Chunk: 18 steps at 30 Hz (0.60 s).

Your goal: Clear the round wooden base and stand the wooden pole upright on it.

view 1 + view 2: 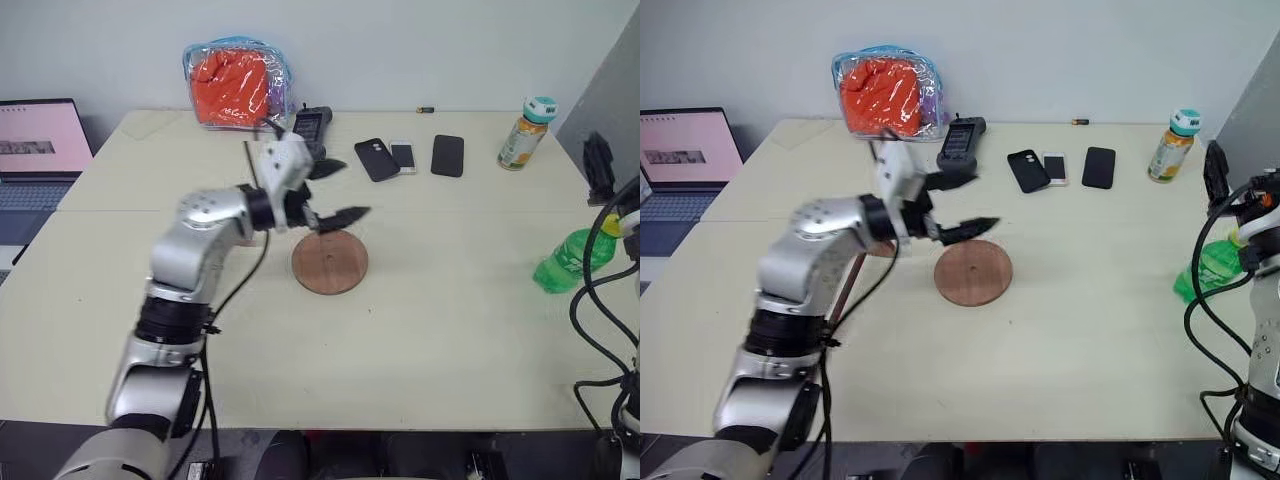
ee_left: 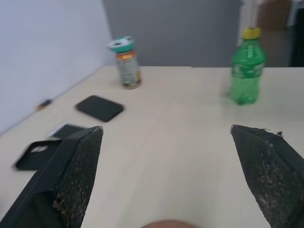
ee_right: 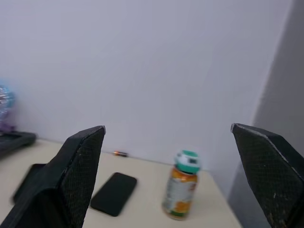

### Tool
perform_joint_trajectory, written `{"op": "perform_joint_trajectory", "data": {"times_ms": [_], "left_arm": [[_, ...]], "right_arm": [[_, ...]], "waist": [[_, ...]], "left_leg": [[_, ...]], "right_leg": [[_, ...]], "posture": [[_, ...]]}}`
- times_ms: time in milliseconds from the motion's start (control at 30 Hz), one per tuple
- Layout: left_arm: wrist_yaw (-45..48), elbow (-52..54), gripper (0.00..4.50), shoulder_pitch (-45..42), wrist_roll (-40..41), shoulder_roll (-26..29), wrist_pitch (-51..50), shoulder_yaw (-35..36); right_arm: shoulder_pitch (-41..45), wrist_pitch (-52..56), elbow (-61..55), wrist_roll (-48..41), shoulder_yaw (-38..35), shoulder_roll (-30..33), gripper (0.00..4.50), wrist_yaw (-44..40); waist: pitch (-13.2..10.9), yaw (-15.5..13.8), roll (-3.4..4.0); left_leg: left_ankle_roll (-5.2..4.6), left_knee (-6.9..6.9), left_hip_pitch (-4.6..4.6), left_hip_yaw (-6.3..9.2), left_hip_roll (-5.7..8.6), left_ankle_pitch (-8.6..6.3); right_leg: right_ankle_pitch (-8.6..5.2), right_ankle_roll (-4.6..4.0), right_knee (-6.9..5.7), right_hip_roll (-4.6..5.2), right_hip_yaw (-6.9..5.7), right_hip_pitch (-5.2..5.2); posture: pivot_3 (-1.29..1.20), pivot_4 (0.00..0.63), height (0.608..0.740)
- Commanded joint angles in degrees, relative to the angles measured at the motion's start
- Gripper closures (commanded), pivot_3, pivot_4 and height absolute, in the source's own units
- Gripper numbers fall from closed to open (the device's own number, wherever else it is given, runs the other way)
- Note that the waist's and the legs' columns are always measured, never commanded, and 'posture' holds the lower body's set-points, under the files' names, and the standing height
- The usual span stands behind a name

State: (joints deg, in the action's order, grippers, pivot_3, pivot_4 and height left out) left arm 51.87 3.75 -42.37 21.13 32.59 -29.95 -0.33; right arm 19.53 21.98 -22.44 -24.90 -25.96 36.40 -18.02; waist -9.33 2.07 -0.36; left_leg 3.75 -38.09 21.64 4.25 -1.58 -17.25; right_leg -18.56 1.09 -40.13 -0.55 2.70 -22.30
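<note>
Left gripper point(image 1: 335, 190) hangs over the worktop point(image 1: 440, 330) just behind the round wooden base point(image 1: 330, 262), jaws spread wide, empty. Base lies flat mid-worktop, bare. Wooden pole point(image 1: 848, 290) partly hidden under left arm. Right gripper point(image 3: 168, 178) jaws released, empty.

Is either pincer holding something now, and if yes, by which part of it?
Nothing is held. The left pincer is open above the table, beside the round wooden base; the right pincer is open too.
</note>
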Motion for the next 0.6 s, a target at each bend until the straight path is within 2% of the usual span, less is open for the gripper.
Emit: {"op": "perform_joint_trajectory", "data": {"times_ms": [33,133,200,300,367,600], "left_arm": [[-1.9,3.2,0.00,0.5,2.0,6.8,-6.6,7.5],[-2.9,2.3,0.00,1.1,2.5,12.0,-11.2,10.6],[-1.0,0.6,0.00,3.2,2.3,17.8,-14.5,11.8],[1.8,-1.2,0.00,6.2,2.2,23.5,-16.0,11.9],[4.9,-2.2,0.00,8.3,2.2,27.1,-16.3,10.7],[10.0,-7.3,0.00,11.8,3.9,32.6,-24.1,7.8]], "right_arm": [[0.3,3.7,-5.7,-5.7,3.7,3.2,0.04,-7.1],[-1.6,7.2,-8.9,-10.4,6.6,5.5,0.04,-12.8],[-3.4,8.2,-11.1,-12.6,9.2,7.9,0.04,-18.1],[-4.7,10.1,-12.5,-15.7,11.0,10.5,0.04,-23.2],[-5.4,14.6,-13.9,-21.5,11.6,12.7,0.04,-26.3],[-2.0,16.7,-14.2,-24.6,16.9,15.5,0.04,-33.5]], "waist": [[0.0,0.0,0.00],[0.0,-0.3,-0.01],[0.0,-0.5,-0.02],[0.0,-0.4,-0.06],[-0.1,-0.6,-0.09],[-0.1,-0.2,-0.17]], "left_leg": [[0.00,0.01,0.00,0.03,-0.02,0.00],[-0.01,-0.03,0.07,0.17,0.00,-0.01],[-0.01,-0.05,0.12,0.23,0.01,-0.01],[-0.02,-0.04,0.14,0.24,0.03,-0.01],[-0.02,-0.06,0.15,0.29,0.01,-0.01],[-0.02,-0.06,0.12,0.28,0.05,-0.01]], "right_leg": [[0.00,0.00,0.00,0.00,-0.02,0.00],[0.00,0.00,0.05,0.02,-0.17,0.01],[0.00,0.00,0.09,0.07,-0.22,0.02],[0.00,0.00,0.15,0.11,-0.24,0.03],[0.00,0.00,0.14,0.14,-0.29,0.03],[0.00,0.00,0.12,0.08,-0.33,0.03]], "posture": [[0.00,0.150,0.740],[0.00,0.150,0.740],[0.00,0.150,0.740],[0.00,0.150,0.740],[0.00,0.150,0.740],[0.00,0.150,0.740]]}}
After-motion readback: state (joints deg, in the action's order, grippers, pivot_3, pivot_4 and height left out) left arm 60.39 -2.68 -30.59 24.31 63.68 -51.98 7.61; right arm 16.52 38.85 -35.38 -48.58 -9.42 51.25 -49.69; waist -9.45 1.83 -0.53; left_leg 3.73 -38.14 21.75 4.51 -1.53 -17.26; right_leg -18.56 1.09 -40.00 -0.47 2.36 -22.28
